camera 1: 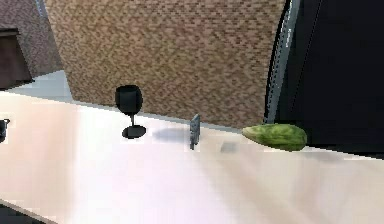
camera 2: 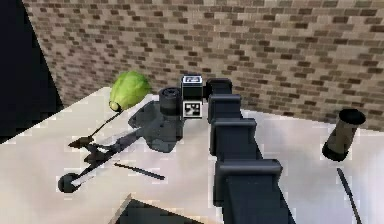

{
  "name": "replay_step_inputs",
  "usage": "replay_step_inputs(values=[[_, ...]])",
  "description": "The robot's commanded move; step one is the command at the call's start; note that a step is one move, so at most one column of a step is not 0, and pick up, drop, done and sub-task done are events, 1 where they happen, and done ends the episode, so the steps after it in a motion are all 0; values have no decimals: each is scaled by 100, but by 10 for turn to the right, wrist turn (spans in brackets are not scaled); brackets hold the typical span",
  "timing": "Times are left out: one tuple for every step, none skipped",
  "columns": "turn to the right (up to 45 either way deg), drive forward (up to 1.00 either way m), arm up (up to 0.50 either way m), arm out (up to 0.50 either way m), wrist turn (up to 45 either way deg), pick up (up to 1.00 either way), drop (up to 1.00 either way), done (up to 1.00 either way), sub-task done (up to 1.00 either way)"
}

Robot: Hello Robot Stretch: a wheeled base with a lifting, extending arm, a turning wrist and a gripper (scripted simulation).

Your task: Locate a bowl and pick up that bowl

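Note:
On the pale countertop (camera 2: 300, 160) in the arm side view, my arm (camera 2: 240, 160) reaches out from the bottom edge to two white marker squares (camera 2: 192, 95). Left of them is the gripper (camera 2: 152, 120), its grey, rounded body joined to the dark wrist. I cannot tell whether the gripper holds anything. A green leafy lump (camera 2: 130, 90) lies just beyond the gripper, near the counter's far left corner.
The gripper's dark fingers reach to the lower left, and a thin dark stick (camera 2: 140, 170) lies left of the arm; a dark cylinder (camera 2: 345, 135) stands at the right. The forward view has a dark wine glass (camera 1: 129, 108), a small grey upright thing (camera 1: 195, 130), a green oblong thing (camera 1: 275, 136), brick wall behind.

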Motion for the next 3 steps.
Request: replay_step_inputs(values=[[0,0,0,0,450,0,0,0,0],[0,0,0,0,300,0,0,0,0],[0,0,0,0,0,100,0,0,0]])
